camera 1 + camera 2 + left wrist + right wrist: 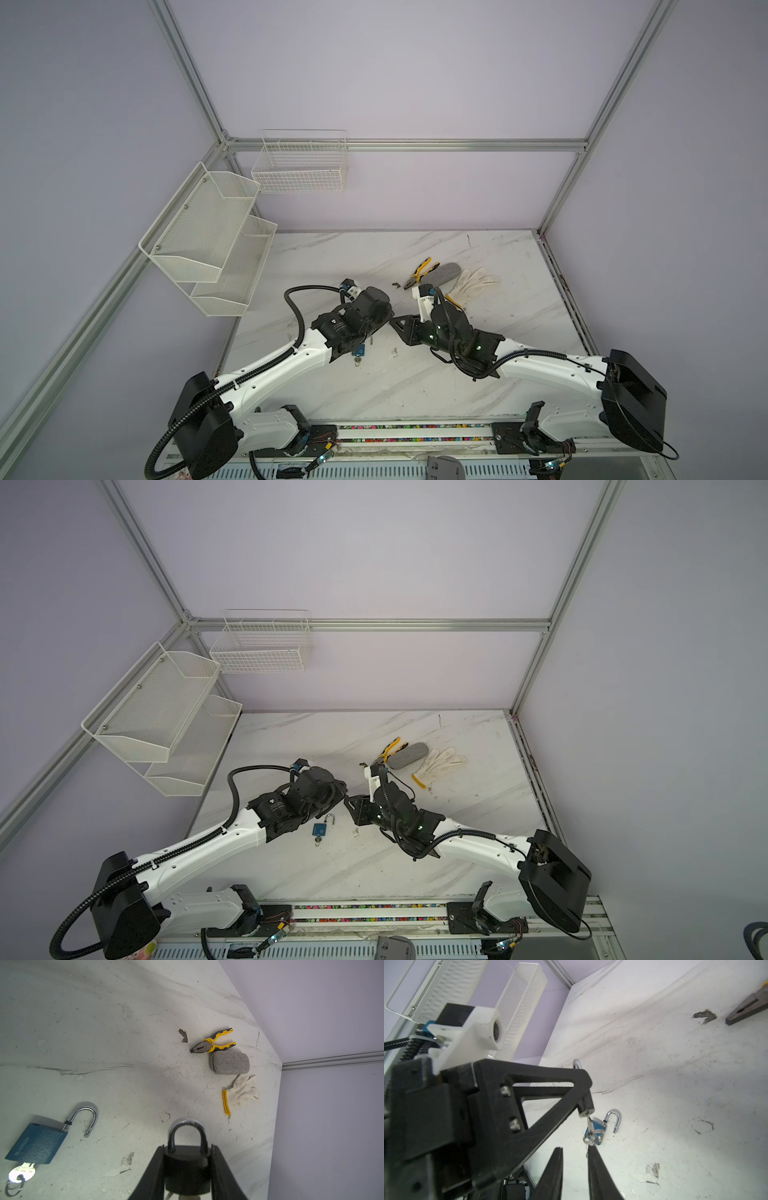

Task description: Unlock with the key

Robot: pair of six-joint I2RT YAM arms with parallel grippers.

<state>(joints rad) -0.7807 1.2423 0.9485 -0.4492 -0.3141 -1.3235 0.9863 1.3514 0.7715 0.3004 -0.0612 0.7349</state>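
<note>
Left claw (pixel 187 1148) clamps black padlock (pixel 187 1169); right claw (pixel 575 1149) gapes slightly, empty.

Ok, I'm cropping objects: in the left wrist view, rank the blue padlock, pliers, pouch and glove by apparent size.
1. Blue padlock, though it lies nearer the camera, so that may flatter it.
2. Pouch and glove: about alike, not ranked.
3. Pliers, long but slim.

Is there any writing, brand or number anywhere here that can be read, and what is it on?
"BLOSSOM": raised on the blue padlock, in the left wrist view.
Stamped marks on its key: too small to read.
On the black padlock: no text visible.
</note>
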